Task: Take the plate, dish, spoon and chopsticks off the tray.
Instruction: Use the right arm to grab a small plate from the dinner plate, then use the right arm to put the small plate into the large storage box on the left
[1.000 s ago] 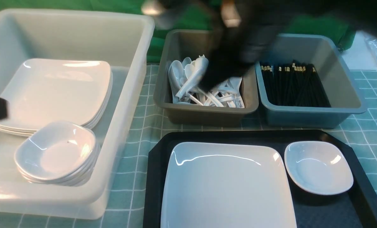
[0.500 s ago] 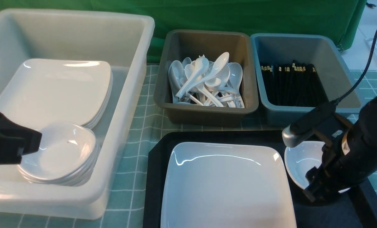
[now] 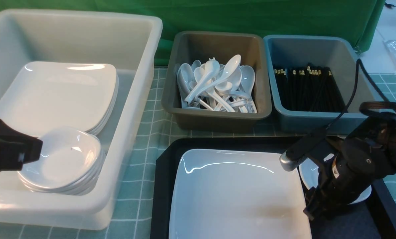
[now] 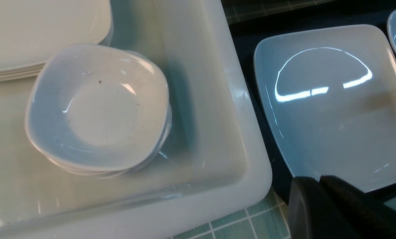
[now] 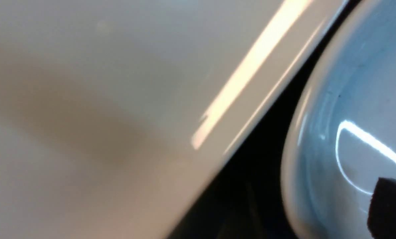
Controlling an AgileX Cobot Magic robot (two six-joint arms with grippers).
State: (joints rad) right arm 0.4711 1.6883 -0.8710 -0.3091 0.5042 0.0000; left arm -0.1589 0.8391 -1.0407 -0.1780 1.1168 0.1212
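The black tray (image 3: 164, 172) holds the large white plate (image 3: 234, 192) and, to its right, the small white dish (image 3: 307, 175). My right gripper (image 3: 312, 209) is low over the gap between plate and dish, and the arm hides most of the dish. In the right wrist view one of its fingers (image 5: 390, 209) sits over the dish (image 5: 334, 149) beside the plate's edge (image 5: 118, 99). The gripper stands open and holds nothing. My left gripper (image 4: 319, 179) is shut and empty, at the left over the white tub. A spoon (image 3: 229, 66) tops the pile in the grey tub. The chopsticks (image 3: 309, 88) lie in the blue tub.
A big white tub (image 3: 141, 109) on the left holds stacked square plates (image 3: 58, 96) and stacked small bowls (image 3: 61, 159). Behind the tray stand the grey spoon tub (image 3: 214, 121) and the blue chopstick tub (image 3: 367, 99). A green checked cloth covers the table.
My right arm has swung from over the grey spoon tub down to the tray, then shifted left to the dish's rim. A spoon now lies on top of the pile. The left gripper edged inward.
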